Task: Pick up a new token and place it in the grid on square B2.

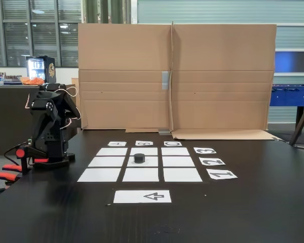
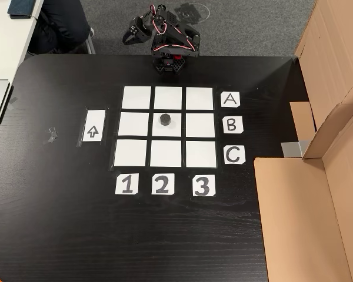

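A small black token (image 1: 139,158) (image 2: 165,120) stands on square B2 (image 1: 151,163) (image 2: 173,130), the centre sheet of the white paper grid (image 1: 114,174) (image 2: 135,153). It sits slightly toward the A row of that sheet. The black arm (image 1: 48,126) is folded up at the table edge beyond the A row, well away from the token. Its gripper (image 2: 132,36) is tucked against the arm, over the table's edge, with nothing seen in it. The fingers are too small and dark to show their spacing.
A white sheet with a black arrow (image 1: 142,196) (image 2: 93,126) lies outside the grid next to column 1. Cards A, B, C (image 2: 232,124) and 1, 2, 3 (image 2: 162,184) edge the grid. A cardboard wall (image 1: 177,76) (image 2: 317,194) stands past the column 3 side.
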